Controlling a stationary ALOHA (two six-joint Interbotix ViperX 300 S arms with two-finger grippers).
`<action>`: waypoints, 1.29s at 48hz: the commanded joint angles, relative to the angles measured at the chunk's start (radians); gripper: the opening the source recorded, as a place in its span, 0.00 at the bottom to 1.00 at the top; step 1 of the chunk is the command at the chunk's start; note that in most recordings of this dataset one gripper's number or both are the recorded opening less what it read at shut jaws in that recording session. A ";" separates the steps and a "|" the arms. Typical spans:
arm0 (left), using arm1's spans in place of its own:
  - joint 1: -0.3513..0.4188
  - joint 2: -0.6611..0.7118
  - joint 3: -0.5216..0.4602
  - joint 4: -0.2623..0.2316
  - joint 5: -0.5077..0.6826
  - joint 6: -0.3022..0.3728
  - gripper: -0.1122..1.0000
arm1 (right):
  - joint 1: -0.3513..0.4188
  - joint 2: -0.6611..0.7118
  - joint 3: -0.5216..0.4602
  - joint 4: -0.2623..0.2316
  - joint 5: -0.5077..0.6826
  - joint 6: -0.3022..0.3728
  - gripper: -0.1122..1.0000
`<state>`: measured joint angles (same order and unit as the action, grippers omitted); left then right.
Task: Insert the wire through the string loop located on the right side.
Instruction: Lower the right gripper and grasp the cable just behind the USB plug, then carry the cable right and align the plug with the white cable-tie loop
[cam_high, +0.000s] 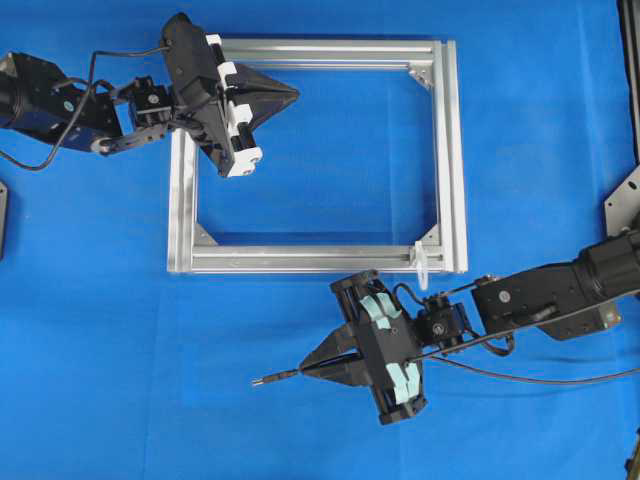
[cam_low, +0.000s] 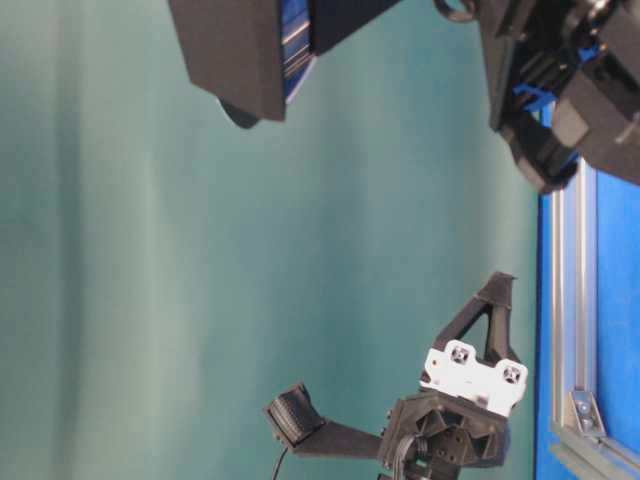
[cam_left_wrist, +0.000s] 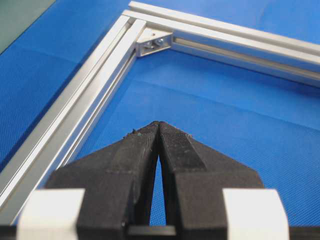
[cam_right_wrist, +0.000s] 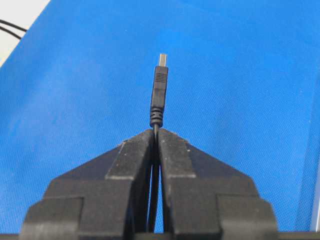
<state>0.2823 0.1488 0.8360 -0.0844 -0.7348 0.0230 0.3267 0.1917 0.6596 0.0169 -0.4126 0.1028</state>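
Note:
My right gripper (cam_high: 305, 371) (cam_right_wrist: 155, 131) is shut on the wire (cam_high: 520, 381), a thin black cable. Its dark plug tip (cam_high: 275, 378) (cam_right_wrist: 159, 90) with a metallic end sticks out past the fingertips toward the left, over the blue mat in front of the frame. The wire trails off to the right edge of the table. The string loop (cam_high: 421, 262), small and whitish, stands on the frame's near bar by its right corner, up and to the right of my right gripper. My left gripper (cam_high: 295, 95) (cam_left_wrist: 159, 125) is shut on nothing, hovering inside the frame's upper left corner.
The silver rectangular frame (cam_high: 455, 150) lies on the blue mat, with triangular brackets (cam_left_wrist: 152, 42) in its corners. A black fixture (cam_high: 625, 200) sits at the table's right edge. Open mat lies left of and below my right gripper.

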 joint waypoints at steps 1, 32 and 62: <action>0.002 -0.032 -0.014 0.002 -0.005 -0.002 0.10 | 0.002 -0.034 -0.011 0.000 -0.003 -0.002 0.08; 0.002 -0.034 -0.015 0.002 -0.005 -0.002 0.10 | 0.002 -0.034 -0.009 0.000 -0.003 -0.002 0.08; 0.002 -0.035 -0.014 0.002 -0.005 -0.002 0.10 | 0.003 -0.115 0.129 0.021 -0.031 0.009 0.08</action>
<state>0.2823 0.1488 0.8360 -0.0844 -0.7348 0.0199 0.3267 0.1335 0.7639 0.0261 -0.4234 0.1104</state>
